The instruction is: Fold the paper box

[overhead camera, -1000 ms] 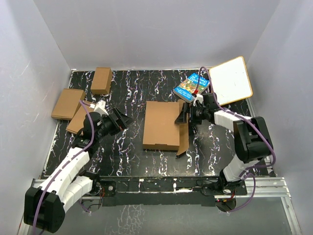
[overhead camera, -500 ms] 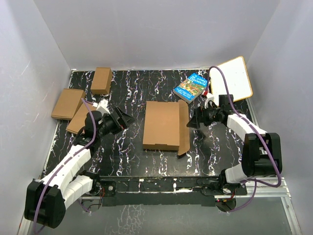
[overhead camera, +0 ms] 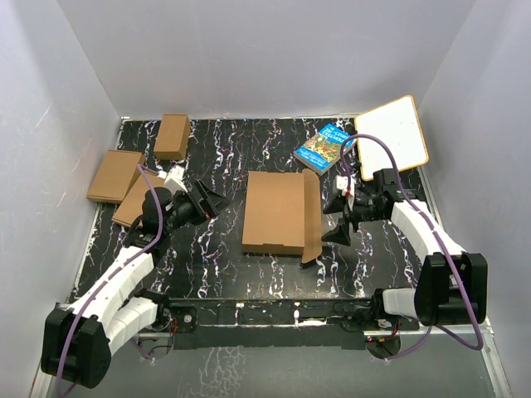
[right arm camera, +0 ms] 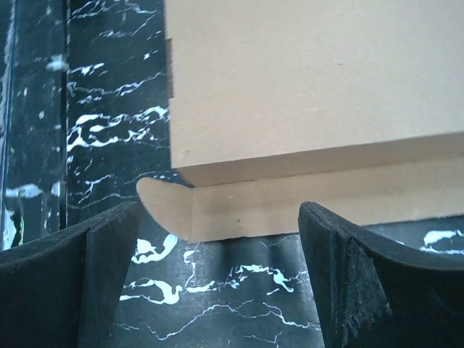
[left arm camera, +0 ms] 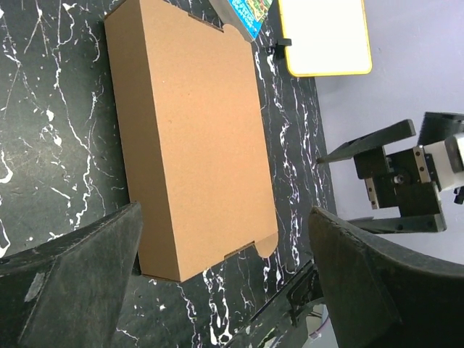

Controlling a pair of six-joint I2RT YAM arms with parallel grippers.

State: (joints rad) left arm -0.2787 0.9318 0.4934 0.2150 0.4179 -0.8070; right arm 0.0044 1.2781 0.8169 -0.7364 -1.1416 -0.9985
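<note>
The paper box [overhead camera: 274,211] is lying flat on the black marbled tabletop [overhead camera: 207,249], near the middle of the top view, with its lid closed down. Its side flap [overhead camera: 312,224] on the right edge is standing half raised, and in the right wrist view this flap is showing a rounded tab at its left end. The right fingers [overhead camera: 336,235] are hanging just to the right of this flap, spread wide apart, gripping nothing and not touching the cardboard. The left fingers [left arm camera: 72,283] are waiting at the left of the box, well apart from it, also spread wide and gripping nothing. A blue book [overhead camera: 325,147] and a white board [overhead camera: 392,137] are lying in the upper right of the top view. Some smaller boxes [overhead camera: 114,175] are resting in the upper left.
</note>
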